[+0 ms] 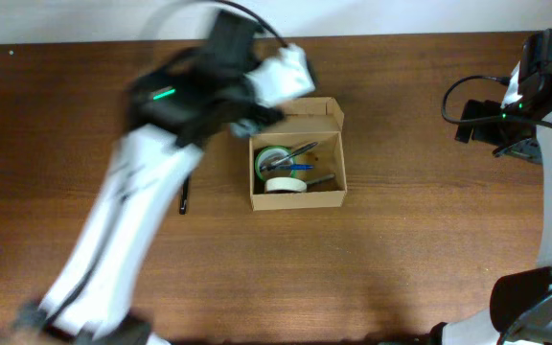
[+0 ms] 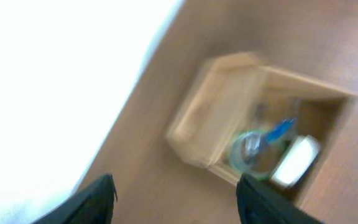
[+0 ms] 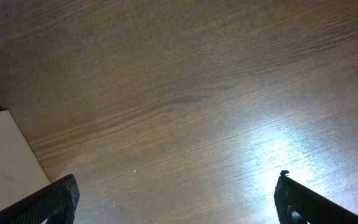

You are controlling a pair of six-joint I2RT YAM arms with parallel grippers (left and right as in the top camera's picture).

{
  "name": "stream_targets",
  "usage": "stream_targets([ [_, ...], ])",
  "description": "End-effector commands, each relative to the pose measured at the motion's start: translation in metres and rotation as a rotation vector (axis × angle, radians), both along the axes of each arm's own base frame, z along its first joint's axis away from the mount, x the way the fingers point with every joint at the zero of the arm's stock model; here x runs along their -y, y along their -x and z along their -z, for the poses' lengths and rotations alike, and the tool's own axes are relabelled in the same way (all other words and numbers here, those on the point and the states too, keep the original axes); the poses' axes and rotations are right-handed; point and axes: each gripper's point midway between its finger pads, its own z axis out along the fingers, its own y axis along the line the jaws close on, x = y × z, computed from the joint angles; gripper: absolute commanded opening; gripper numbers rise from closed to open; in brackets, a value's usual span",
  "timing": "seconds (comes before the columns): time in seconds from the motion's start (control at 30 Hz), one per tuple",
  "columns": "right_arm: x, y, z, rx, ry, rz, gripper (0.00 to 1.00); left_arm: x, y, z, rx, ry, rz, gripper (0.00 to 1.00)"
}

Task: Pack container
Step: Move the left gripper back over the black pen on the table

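Near centre of table [image 1: 401, 240]: container [image 1: 298, 198], open, flap lid [image 1: 307, 107] folded back on far side; tape rolls [image 1: 278, 171] and blue pen [image 1: 297, 167] inside. Judged light, thin-walled, easily crushed; best taken by opposite side walls or flap edge. Left gripper [image 2: 176, 185] by far-left corner, fingers spread, empty. Right gripper [image 3: 176, 186] wide apart, empty, well off right. Far table edge close behind; bare wood in front and right. Black marker [image 1: 184, 195] lying left of box.

no readable text, labels or numbers anywhere
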Motion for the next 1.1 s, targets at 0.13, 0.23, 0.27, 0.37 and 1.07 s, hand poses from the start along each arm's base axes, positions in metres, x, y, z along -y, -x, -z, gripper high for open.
stream_targets([
  [0.13,0.002,0.000,0.001,0.000,-0.002,0.008,0.99,-0.166,-0.007,0.038,-0.028,0.243,-0.642,0.62],
  [0.23,0.002,0.000,0.001,0.000,-0.002,0.008,0.99,-0.191,-0.009,0.105,-0.192,0.319,-0.820,0.62],
  [0.27,0.002,0.000,0.001,0.000,-0.002,0.008,0.99,-0.196,-0.008,0.126,-0.245,0.314,-0.855,0.61],
  [0.37,0.002,0.000,0.001,0.000,-0.002,0.007,0.99,-0.199,-0.006,0.188,-0.407,0.269,-0.904,0.61],
  [1.07,0.002,0.000,0.001,0.000,-0.002,0.008,0.99,-0.177,-0.009,0.323,-0.704,0.133,-0.864,0.51],
])
